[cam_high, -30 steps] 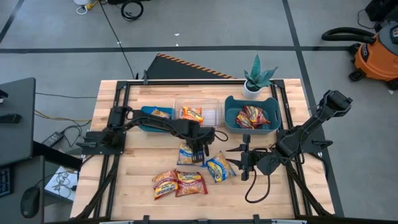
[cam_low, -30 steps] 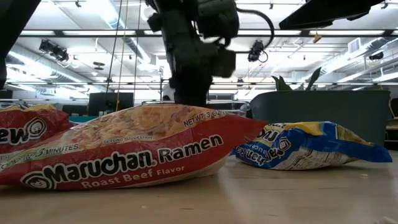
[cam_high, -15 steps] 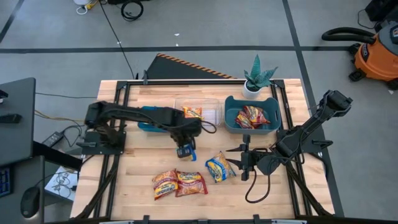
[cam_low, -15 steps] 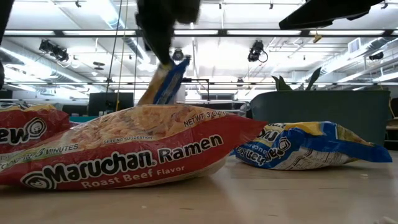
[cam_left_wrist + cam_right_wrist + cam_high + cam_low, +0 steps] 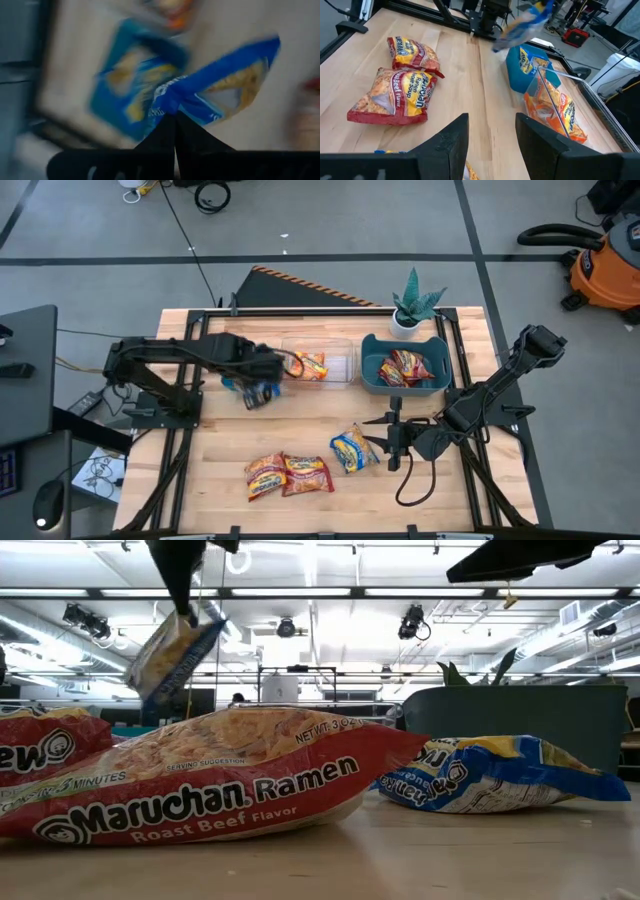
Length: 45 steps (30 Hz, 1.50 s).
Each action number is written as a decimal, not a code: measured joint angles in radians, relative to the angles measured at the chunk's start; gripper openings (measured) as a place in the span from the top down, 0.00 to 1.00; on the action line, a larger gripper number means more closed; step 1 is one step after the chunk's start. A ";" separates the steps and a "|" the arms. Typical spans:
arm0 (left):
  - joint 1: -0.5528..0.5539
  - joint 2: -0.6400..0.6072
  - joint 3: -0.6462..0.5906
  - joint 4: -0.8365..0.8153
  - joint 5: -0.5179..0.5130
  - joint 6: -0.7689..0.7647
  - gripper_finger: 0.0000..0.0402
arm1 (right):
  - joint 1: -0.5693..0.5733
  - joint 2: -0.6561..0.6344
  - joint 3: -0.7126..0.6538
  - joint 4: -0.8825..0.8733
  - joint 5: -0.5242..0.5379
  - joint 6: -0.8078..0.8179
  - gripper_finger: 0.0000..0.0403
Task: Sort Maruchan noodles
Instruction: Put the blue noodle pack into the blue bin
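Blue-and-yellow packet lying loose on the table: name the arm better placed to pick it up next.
Right. The right gripper hovers open right beside that packet, while the left gripper is shut on another blue packet near the left bin.

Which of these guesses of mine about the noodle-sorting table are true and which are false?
1. The left gripper holds a blue-and-yellow packet up off the table. True.
2. The right gripper is carrying a packet too. False: its fingers stand open and empty, beside a blue-and-yellow packet on the table.
3. The clear bin holds an orange packet. True.
4. The teal bin by the plant is empty. False: red packets lie in it.
5. Two red packets lie side by side near the table's front edge. True.
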 joint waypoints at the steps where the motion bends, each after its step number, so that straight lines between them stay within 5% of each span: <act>1: 0.012 -0.002 0.000 -0.027 -0.040 0.018 1.00 | 0.000 0.000 0.000 0.005 0.000 -0.002 0.58; 5: 0.068 -0.005 -0.017 -0.042 -0.134 0.200 1.00 | 0.000 0.000 0.000 0.010 -0.004 -0.005 0.58; 14: 0.216 0.002 -0.208 0.009 -0.143 0.519 0.99 | -0.001 0.000 -0.008 0.021 -0.027 0.000 0.58; 22: 0.235 0.003 -0.395 0.306 -0.249 0.773 0.98 | -0.008 0.000 -0.016 0.040 -0.028 -0.004 0.58; 26: 0.242 0.003 -0.444 0.471 -0.185 0.844 0.98 | -0.008 0.000 -0.016 0.043 -0.028 -0.013 0.58; 30: 0.252 0.007 -0.506 0.595 -0.075 0.884 0.98 | -0.008 0.000 -0.016 0.043 -0.028 -0.015 0.58; 38: 0.252 0.015 -0.541 0.652 -0.041 0.848 0.96 | -0.008 0.000 -0.016 0.044 -0.029 -0.018 0.58; 45: 0.248 0.015 -0.501 0.610 -0.101 0.757 0.69 | -0.008 0.000 -0.016 0.044 -0.033 -0.018 0.58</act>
